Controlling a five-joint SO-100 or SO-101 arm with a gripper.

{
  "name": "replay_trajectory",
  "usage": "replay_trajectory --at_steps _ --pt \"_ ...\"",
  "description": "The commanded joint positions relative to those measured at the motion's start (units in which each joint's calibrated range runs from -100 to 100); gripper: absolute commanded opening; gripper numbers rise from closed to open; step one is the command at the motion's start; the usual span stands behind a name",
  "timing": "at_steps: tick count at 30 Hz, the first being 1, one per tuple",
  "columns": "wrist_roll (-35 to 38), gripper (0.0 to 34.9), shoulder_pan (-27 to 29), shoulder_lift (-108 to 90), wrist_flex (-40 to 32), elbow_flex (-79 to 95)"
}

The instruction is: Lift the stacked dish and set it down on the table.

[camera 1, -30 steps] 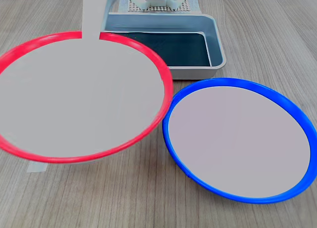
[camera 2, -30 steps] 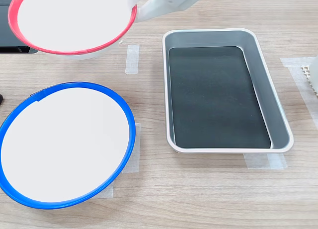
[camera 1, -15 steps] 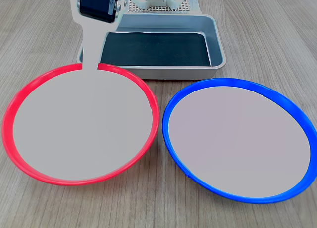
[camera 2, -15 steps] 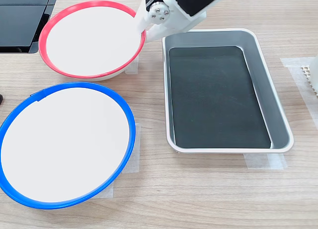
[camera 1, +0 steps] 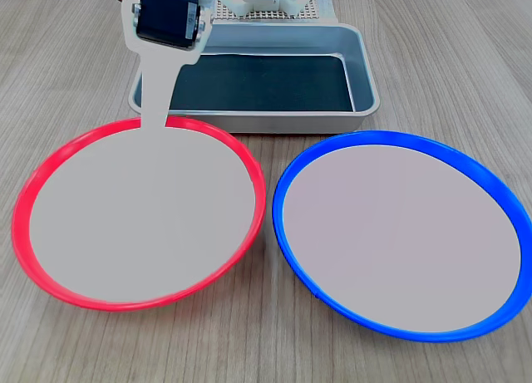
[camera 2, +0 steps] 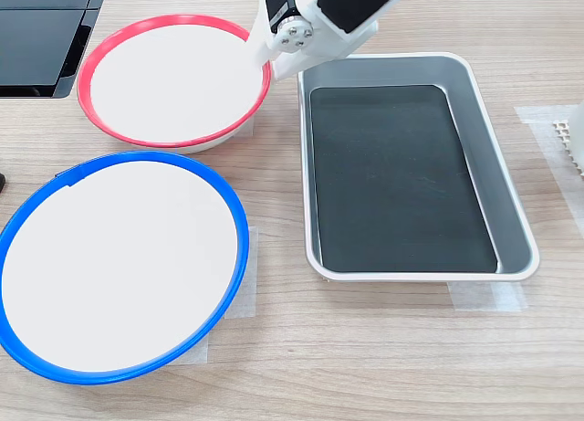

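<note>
Gripper pinches the red dish at its far rim, and the dish has dropped in the last second, now down on the table beside the blue plate. Only letting go looks left.

The worktop shows matt, light wood grain with pale, dull tape strips stuck on it. The red-rimmed dish and the blue-rimmed plate have smooth, plastic-looking rims and flat matt centres. The tray is brushed grey metal with a dark matt floor. The arm's fingers look like smooth white plastic.
</note>
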Motion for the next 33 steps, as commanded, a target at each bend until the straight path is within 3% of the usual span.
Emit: replay_trajectory --at_steps 1,6,8,12,14,16,17,21,23,27,33 --pt "0.73 3.0 1.20 -4.56 3.32 -2.37" --pt "2.10 3.8 2.61 -11.73 10.84 -1.73" --pt "2.59 4.2 2.80 -19.74 18.51 0.45" --pt "1.22 4.0 -1.43 -32.79 24.46 7.10" --pt "-0.98 3.8 -5.39 -40.64 24.79 11.83" --pt "-3.57 0.3 -9.72 -48.49 22.72 17.39" --pt "-4.54 0.2 -11.60 -52.07 21.24 20.48" --pt "-12.65 0.1 -14.61 -69.72 7.12 39.60" --pt "-15.09 0.0 -14.61 -78.08 3.82 48.25" --pt "-15.43 0.0 -14.52 -88.32 6.87 57.26" --pt "-16.12 0.0 -14.61 -97.02 23.38 57.26"
